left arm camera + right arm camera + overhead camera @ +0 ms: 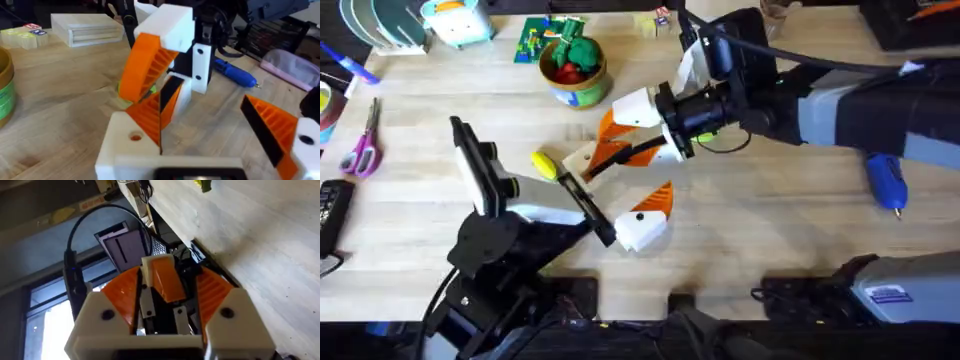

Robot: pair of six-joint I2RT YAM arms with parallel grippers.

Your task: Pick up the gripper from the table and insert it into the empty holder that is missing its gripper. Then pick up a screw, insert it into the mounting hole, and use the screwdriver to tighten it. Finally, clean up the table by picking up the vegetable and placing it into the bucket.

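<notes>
Sitting in bucket (574,78) red/green produce, right fingers (161,292) open around gripper (165,280), left fingers (210,125) spread

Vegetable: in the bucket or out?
Out. The yellow vegetable lies on the table, apart from the bucket, which holds red and green toy produce.

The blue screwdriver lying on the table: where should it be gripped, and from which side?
Take the screwdriver by its thick blue body near mid-length, coming straight down from above with the fingers closing across its width. It lies flat on the table with bare wood on both sides, and its thin metal tip looks too slim to hold.
</notes>
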